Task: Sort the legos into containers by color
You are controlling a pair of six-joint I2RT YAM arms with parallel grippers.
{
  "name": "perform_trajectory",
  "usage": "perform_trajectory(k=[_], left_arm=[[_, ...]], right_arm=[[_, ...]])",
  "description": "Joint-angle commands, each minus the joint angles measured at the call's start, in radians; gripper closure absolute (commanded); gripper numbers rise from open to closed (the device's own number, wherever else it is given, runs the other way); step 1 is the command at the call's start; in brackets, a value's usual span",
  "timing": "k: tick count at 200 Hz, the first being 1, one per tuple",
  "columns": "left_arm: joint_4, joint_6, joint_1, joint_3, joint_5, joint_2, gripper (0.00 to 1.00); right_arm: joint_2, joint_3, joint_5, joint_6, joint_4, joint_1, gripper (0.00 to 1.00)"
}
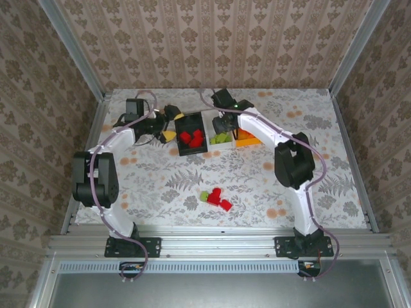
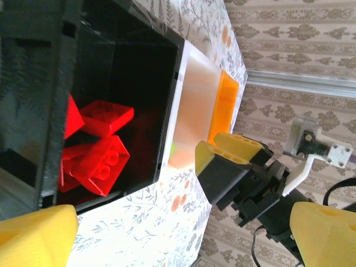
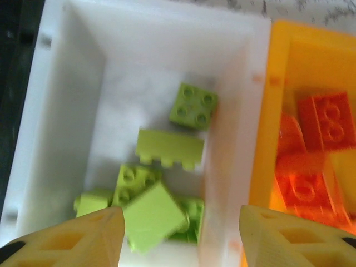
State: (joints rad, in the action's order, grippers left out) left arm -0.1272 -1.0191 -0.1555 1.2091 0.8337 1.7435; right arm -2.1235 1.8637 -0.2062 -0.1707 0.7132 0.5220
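Right claw half open, empty, above white bin; green brick could bounce into orange bin. Left claw wide, empty.

Overhead view evenly bright, shadows soft — right wrist view blurred, white bin washed out; left wrist view contrasty, black bin interior dim.
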Motion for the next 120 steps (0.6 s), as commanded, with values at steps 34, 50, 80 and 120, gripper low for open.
perform_trajectory(k=[34, 50, 80, 120], left_arm=[[-0.162, 0.151, -0.071, 0.090, -0.068, -0.004, 0.00], [-0.141, 0.132, -0.083, 0.077, -0.055, -0.006, 0.00], [-0.150, 0.159, -0.174, 0.101, -0.035, 0.007, 0.00], [-0.175, 0.188, -0.294, 0.145, 0.035, 0.084, 0.00]], right_arm=[[0.443, -0.592, 0.004, -0.136, -0.106, 0.187, 0.53], [0.526, -0.733, 0.019, -0.117, -0.093, 0.266, 0.47], [0.603, -0.866, 0.064, -0.158, -0.043, 0.366, 0.37], [0.637, -0.956, 0.157, -0.184, -0.105, 0.458, 0.28]])
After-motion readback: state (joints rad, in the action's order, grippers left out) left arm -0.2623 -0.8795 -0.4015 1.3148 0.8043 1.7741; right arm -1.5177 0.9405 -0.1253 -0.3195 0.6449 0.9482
